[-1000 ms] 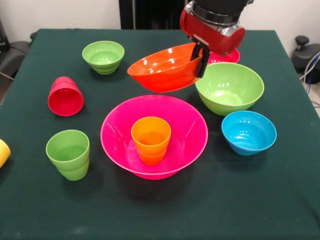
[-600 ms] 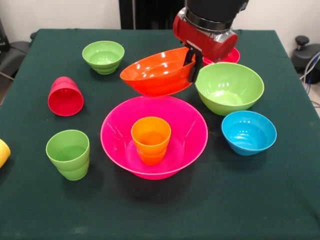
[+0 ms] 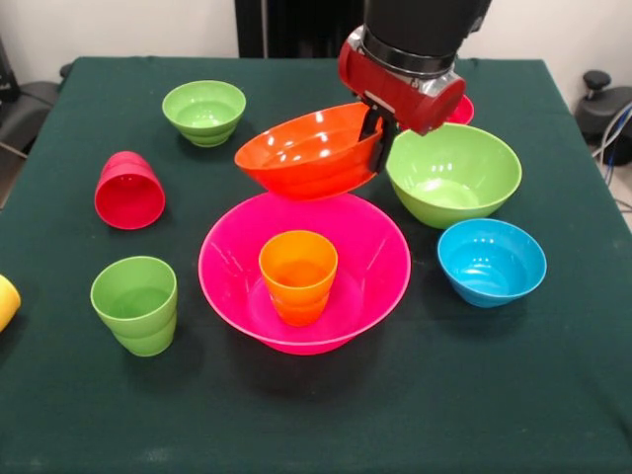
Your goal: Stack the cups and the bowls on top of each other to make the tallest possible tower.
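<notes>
Gripper (image 3: 377, 138) clamped on the right rim of the large orange bowl (image 3: 306, 153), one finger inside the rim and one outside. Bowl carried tilted in the air, left side lower, hanging over the far edge of the pink bowl (image 3: 304, 265) and seemingly just clear of it, though hard to judge from this angle.

Pink bowl upright at the middle of the green table (image 3: 316, 415), with the orange cup (image 3: 298, 276) standing upright inside it. To the right, the large green bowl (image 3: 453, 174), and nearer the camera the blue bowl (image 3: 491, 261). Small red bowl (image 3: 460, 110) mostly hidden behind the arm.

On the left: small green bowl (image 3: 204, 112) at the back, red cup (image 3: 129, 190) lying on its side, green cup (image 3: 135, 304) upright, yellow cup (image 3: 7, 301) cut off by the left edge.
</notes>
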Robot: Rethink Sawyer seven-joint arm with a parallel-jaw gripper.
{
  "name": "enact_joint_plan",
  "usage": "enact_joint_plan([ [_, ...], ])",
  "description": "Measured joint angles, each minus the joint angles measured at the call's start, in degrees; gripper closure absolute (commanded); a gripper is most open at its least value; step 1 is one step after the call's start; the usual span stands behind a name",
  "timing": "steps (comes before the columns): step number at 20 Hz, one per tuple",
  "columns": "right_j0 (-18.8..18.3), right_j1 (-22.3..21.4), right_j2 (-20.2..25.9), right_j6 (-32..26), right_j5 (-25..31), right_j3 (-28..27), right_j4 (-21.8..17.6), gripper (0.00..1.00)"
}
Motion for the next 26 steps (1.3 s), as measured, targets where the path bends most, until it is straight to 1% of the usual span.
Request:
enact_joint_plan([
  [12,-1.6,0.2,2.5,-1.0,0.0,-1.6,0.0,1.0],
  [20,-2.9,0.2,3.3,-1.2,0.0,-3.1,0.0,1.0],
  [26,-3.8,0.3,4.7,-1.4,0.0,-4.1,-1.6,1.0],
])
